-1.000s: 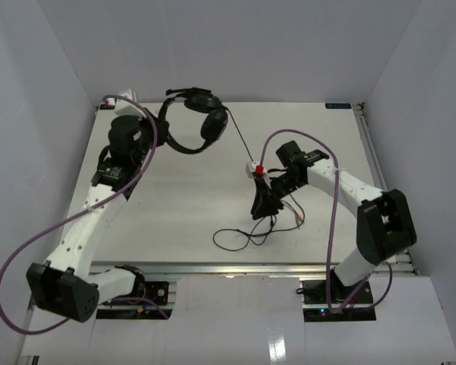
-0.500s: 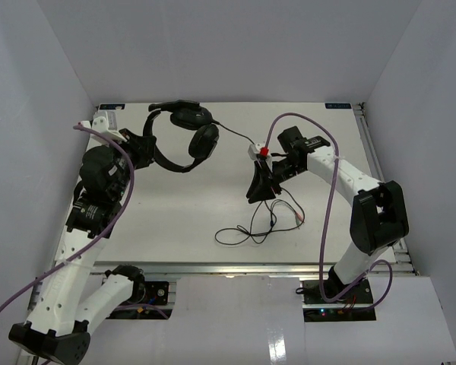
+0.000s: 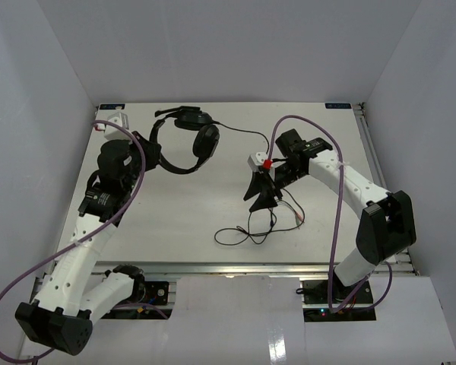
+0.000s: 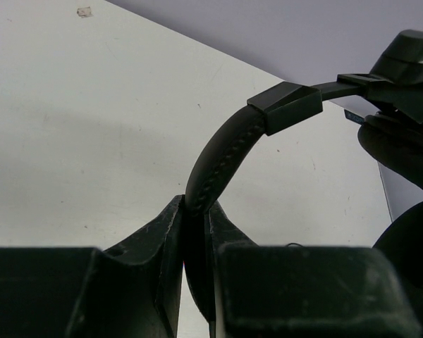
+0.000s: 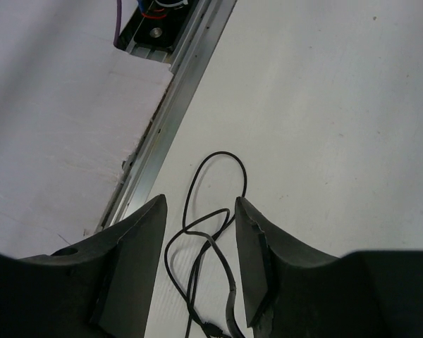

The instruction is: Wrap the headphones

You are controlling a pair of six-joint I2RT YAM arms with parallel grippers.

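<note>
This is a robotics lab test cell: a plain white table [image 3: 197, 205] stands boxed in by 3 bare, pale walls [image 3: 228, 46] at 9, 12 and 3 o'clock, under flat, even lighting. Slotted aluminium rail [image 3: 235, 268] frames the table at 6 o'clock. There 2 white-and-black robot arms are mounted, the left arm [image 3: 83, 236] toward 7 o'clock and the right arm [image 3: 349, 186] toward 4 o'clock, with thick purple cables [image 3: 7, 296] looping loose from them. The right wrist view shows the same rail beside exposed wiring [image 5: 151, 8] in a black bracket at 11 o'clock.
</note>
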